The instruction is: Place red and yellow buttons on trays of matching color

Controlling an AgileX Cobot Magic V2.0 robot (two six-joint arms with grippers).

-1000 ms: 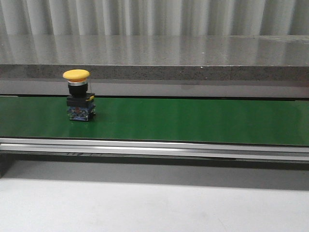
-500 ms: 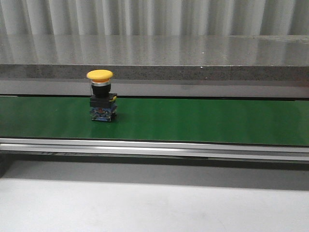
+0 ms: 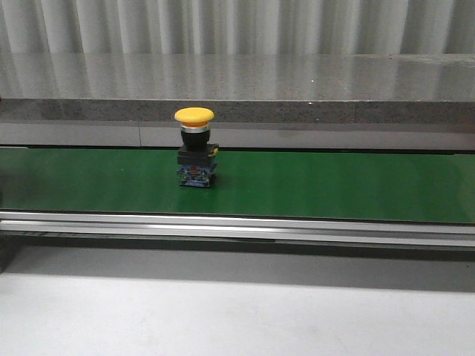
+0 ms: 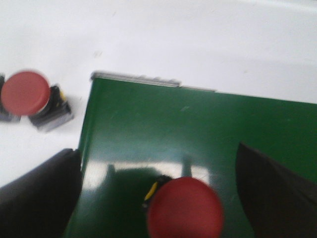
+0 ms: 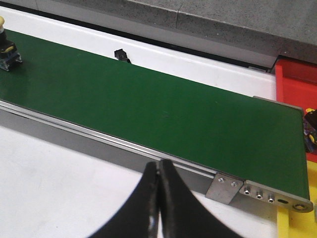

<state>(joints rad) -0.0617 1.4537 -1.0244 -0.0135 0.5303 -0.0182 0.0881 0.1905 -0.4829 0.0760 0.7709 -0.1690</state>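
Note:
A yellow button (image 3: pixel 194 148) stands upright on the green belt (image 3: pixel 334 185), left of centre in the front view. It also shows at the edge of the right wrist view (image 5: pixel 6 49). In the left wrist view my left gripper (image 4: pixel 156 149) is open over the belt's end, its jaws wide on either side of a red button (image 4: pixel 184 208) that stands on the belt. A second red button (image 4: pixel 25 93) sits on the white table beside the belt's end. My right gripper (image 5: pixel 159 163) is shut and empty above the white table, in front of the belt's rail.
A red tray (image 5: pixel 297 82) and a yellow tray (image 5: pixel 297 225) lie past the belt's far end in the right wrist view, with a part-hidden button body (image 5: pixel 311 129) at the frame edge. A grey stone ledge (image 3: pixel 297 81) runs behind the belt.
The yellow button has travelled to the right along the belt, from the far left to left of centre. No arm appears in the front view.

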